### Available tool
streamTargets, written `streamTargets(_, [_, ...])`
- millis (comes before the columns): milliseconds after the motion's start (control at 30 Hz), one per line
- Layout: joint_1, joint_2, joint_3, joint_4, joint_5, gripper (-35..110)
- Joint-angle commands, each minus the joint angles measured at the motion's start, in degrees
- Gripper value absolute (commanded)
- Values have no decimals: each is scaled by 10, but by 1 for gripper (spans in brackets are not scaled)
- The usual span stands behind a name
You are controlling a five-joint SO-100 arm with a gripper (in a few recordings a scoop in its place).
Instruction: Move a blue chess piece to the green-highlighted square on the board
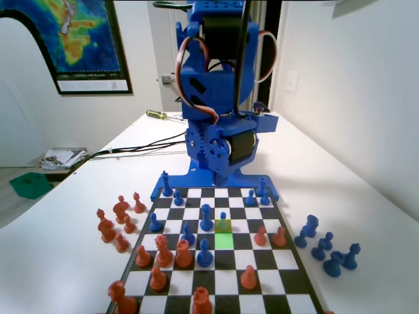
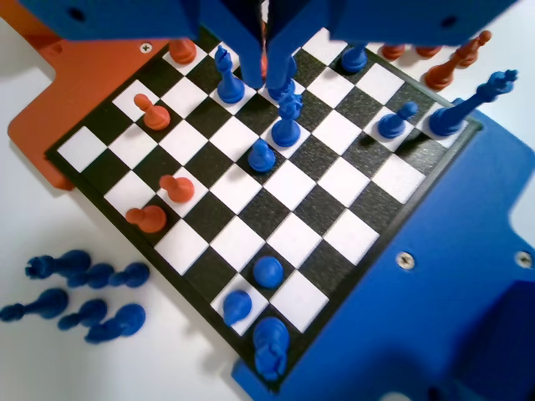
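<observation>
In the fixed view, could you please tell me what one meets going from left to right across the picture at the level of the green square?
Cluster of orange-red pieces on the white table → black-and-white chequered board → bright green square → orange-red pawn → group of dark blue pieces lying off the board.

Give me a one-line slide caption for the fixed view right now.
Blue pawn stands on the yellow-tinted square just beyond the green-highlighted square, mid-board, with the blue arm raised at the far end.

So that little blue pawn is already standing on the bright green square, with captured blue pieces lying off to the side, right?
Not quite. In the fixed view the blue pawn stands on the yellowish square just beyond the green square, which is bare. The captured blue pieces do lie beside the board.
</observation>
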Motion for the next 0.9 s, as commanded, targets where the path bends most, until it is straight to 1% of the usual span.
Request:
streamTargets(0, [-14, 9, 4, -24, -4, 9])
streamTargets(333, [-18, -55, -15, -58, -11, 11])
streamTargets(867, [-23, -104, -42, -69, -13, 12])
